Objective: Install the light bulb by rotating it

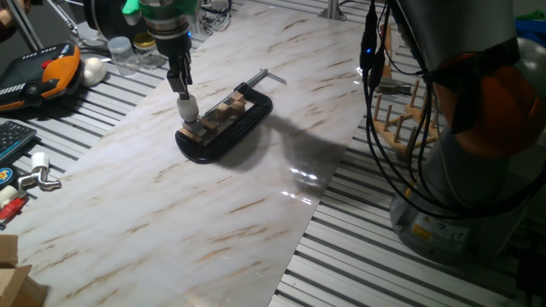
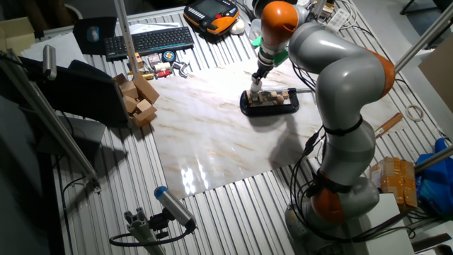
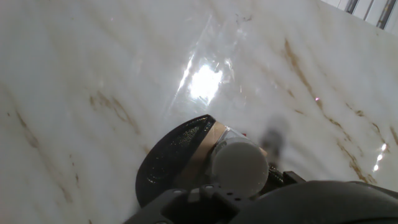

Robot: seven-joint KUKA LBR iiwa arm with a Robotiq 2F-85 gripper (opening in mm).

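The light bulb (image 1: pixel 186 108), a small frosted white globe, stands upright at the near end of the black clamp (image 1: pixel 247 121), which lies on the marble board (image 1: pixel 171 213) and holds wooden blocks (image 1: pixel 229 108). My gripper (image 1: pixel 182 92) comes straight down on the bulb, fingers part open on the top of the globe. In the other fixed view the gripper (image 2: pixel 256 79) stands over the clamp's (image 2: pixel 272 108) left end. In the hand view the bulb (image 3: pixel 239 165) fills the lower middle, right under the hand, with the clamp's end (image 3: pixel 168 155) beneath it. The screw base is hidden.
Clear jars (image 1: pixel 124 53), a white egg-shaped ball (image 1: pixel 92 70) and an orange pendant (image 1: pixel 51 72) lie beyond the board's far left corner. A wooden peg rack (image 1: pixel 401 119) stands to the right. A keyboard (image 2: pixel 148 40) and stacked cardboard boxes (image 2: pixel 138 99) sit off the board.
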